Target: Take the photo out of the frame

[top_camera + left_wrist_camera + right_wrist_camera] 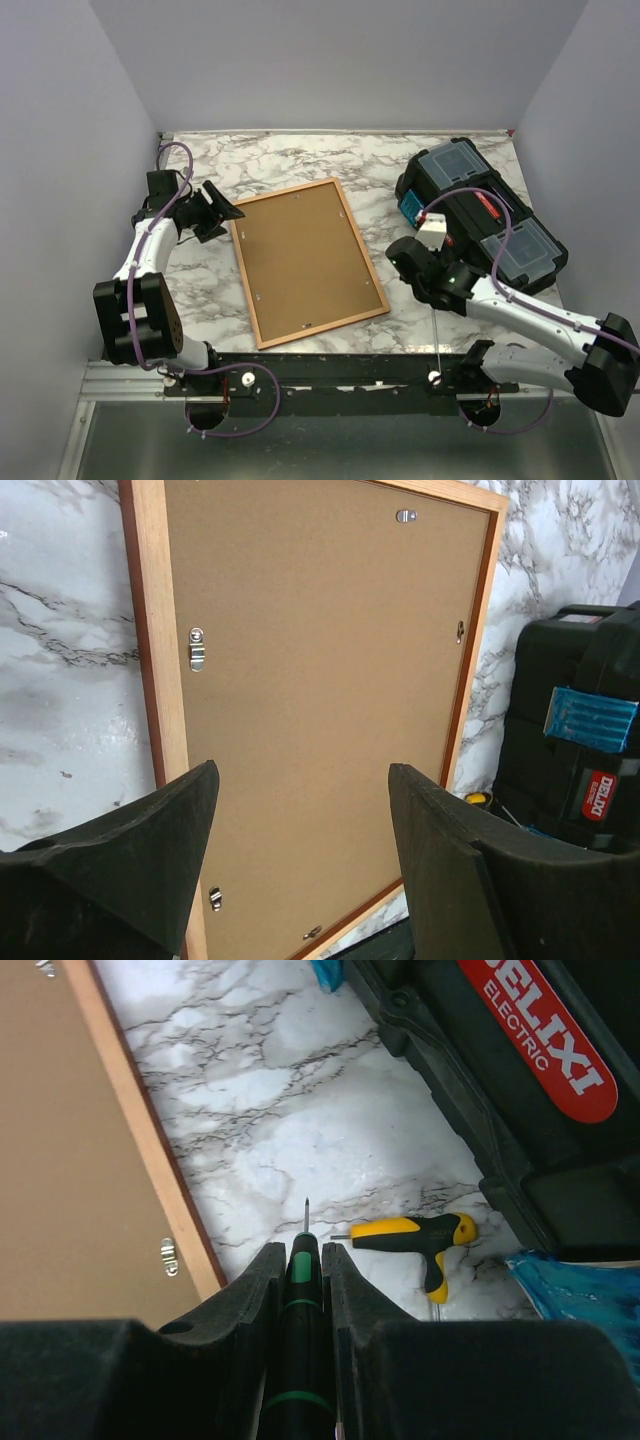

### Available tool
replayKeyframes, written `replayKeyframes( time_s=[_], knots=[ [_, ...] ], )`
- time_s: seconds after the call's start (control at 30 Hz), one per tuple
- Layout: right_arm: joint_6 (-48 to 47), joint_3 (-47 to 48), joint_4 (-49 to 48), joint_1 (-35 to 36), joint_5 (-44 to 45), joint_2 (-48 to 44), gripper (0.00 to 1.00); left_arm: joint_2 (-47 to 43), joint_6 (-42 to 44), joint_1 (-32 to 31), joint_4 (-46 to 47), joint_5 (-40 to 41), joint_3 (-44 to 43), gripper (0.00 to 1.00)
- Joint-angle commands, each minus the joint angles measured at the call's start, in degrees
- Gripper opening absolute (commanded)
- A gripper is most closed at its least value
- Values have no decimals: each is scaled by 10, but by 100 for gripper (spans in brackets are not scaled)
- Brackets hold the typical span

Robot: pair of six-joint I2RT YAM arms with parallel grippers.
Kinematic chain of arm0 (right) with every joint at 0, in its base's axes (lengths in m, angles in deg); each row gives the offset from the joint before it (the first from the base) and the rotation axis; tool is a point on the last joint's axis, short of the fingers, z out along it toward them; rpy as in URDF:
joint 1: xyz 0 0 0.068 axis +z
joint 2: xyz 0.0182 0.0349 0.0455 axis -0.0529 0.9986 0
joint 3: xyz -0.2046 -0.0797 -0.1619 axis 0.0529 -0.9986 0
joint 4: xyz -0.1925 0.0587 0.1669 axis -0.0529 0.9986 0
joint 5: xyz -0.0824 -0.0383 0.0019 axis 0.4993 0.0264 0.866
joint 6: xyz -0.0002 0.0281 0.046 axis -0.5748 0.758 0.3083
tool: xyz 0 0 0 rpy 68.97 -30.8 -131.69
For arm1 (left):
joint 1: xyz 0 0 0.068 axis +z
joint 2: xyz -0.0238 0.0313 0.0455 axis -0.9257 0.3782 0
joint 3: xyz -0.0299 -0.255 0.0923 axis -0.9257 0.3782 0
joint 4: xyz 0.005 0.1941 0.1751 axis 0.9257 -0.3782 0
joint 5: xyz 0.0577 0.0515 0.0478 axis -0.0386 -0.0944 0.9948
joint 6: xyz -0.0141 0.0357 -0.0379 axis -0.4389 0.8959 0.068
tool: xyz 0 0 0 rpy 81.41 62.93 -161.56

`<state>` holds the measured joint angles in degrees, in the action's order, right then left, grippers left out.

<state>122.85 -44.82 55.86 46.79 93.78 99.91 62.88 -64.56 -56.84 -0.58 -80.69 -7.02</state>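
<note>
Left end effector (pixel 303 790), fingers apart, hovers at one end of the frame (pixel 308 262), which stretches ahead of it, back-up on the marbled counter (pixel 290 150), with brown board and metal clips (pixel 197 648) showing. Right end effector (pixel 303 1252), clamped on a green-banded screwdriver (pixel 303 1290), sits just right of the frame's edge. Bare counter lies ahead of it, with a yellow-handled tool (pixel 410 1232) and a black toolbox (pixel 490 215) to its right. Grey walls close three sides. The frame's front is hidden.

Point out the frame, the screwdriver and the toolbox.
frame (pixel 308 262): top view, middle of its brown back board.
screwdriver (pixel 301 1265): right wrist view, green band on its handle.
toolbox (pixel 452 162): top view, clear lid at its far end.
</note>
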Motion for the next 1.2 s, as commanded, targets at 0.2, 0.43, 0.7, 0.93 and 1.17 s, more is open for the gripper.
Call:
replayKeyframes(
  time_s=[0.2, 0.43, 0.7, 0.93, 1.17],
  knots=[
    [20, -117, -286, -18, 34, -25, 1, -14, 14, -7, 13, -22, 9, 71],
    [4, -134, -404, -21, 75, 52, 1, -13, 16, -8, 10, -17, 10, 71],
    [33, -159, -461, -44, 80, 118, 10, -9, 16, -10, 11, -20, 9, 71],
    [65, -184, -486, -80, 41, 154, 15, -8, 15, -10, 11, -20, 9, 71],
    [89, -200, -486, -87, 28, 160, 24, -8, 15, -10, 12, -20, 8, 71]
  ],
)
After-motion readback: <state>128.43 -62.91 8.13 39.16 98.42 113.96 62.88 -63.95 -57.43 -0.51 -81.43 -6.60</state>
